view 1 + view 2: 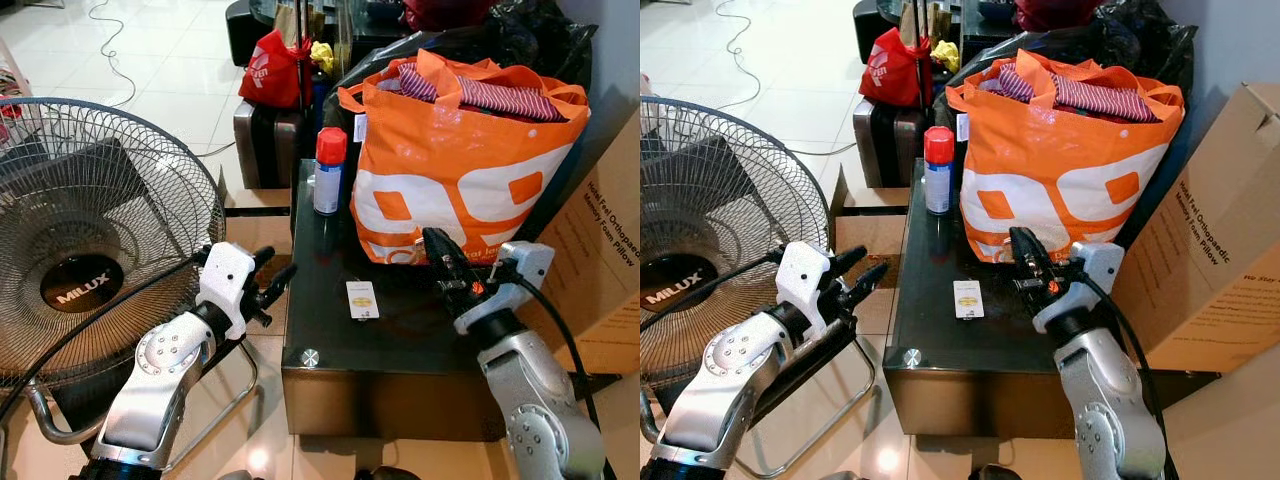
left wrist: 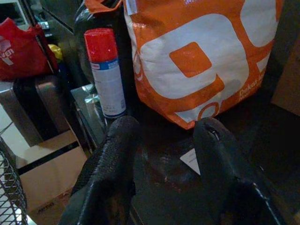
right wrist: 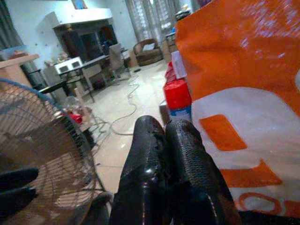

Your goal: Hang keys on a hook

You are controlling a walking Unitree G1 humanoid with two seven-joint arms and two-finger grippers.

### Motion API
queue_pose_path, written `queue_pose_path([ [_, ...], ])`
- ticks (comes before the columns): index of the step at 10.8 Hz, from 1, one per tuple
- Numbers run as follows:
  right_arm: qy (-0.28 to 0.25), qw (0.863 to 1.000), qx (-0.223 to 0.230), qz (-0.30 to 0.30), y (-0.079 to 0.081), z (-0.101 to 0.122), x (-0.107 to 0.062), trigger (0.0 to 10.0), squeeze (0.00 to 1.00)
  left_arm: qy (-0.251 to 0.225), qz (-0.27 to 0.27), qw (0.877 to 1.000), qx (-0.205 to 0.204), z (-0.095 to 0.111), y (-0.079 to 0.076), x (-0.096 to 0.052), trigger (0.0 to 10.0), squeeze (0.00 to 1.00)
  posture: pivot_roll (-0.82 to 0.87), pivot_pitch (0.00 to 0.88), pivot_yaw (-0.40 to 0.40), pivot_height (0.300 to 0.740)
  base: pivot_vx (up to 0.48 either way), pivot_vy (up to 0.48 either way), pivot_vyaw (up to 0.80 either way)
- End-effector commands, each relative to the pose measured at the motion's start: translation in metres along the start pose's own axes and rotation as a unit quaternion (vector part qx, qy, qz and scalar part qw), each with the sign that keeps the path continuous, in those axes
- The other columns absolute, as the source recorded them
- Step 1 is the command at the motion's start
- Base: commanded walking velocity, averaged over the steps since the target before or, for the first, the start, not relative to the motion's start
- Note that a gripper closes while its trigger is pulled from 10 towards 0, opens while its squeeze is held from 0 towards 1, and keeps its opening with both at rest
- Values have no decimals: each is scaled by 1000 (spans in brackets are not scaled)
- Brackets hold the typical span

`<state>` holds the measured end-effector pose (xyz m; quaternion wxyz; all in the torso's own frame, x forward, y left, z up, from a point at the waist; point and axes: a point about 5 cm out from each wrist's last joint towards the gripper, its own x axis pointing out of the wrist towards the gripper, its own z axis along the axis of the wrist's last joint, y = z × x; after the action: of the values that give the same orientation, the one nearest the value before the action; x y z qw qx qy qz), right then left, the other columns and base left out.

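Observation:
A small white card with a yellow mark lies flat on the dark glass top of a low table. My right gripper is shut above the table, to the right of the card and close to the front of an orange bag. In the right wrist view its fingers press together and nothing shows between them. My left gripper is open, held off the table's left edge beside a fan. In the left wrist view, the card lies beyond its spread fingers.
A red-capped spray can stands at the table's back left, next to the orange bag. A large MILUX floor fan stands to the left. A cardboard box leans at the right. A red bag and dark cases sit behind the table.

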<state>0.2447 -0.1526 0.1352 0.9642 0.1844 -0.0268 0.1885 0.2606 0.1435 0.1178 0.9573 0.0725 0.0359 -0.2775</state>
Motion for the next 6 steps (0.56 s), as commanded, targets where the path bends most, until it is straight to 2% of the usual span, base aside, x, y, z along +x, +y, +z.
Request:
queue_pose_path([
  [1,-7,1000,4,16,2,7,1,0,0,-3,1,1000,4,3,0,1,10000,0,-76,0,-18,740,0,0,0],
  [3,-4,999,7,45,6,11,4,0,0,1,-9,1000,19,3,1,3,10000,0,-74,0,-26,740,0,0,0],
  [6,-6,998,8,55,7,16,5,0,0,-1,-16,1000,23,6,1,6,10000,0,-80,0,-22,740,0,0,0],
])
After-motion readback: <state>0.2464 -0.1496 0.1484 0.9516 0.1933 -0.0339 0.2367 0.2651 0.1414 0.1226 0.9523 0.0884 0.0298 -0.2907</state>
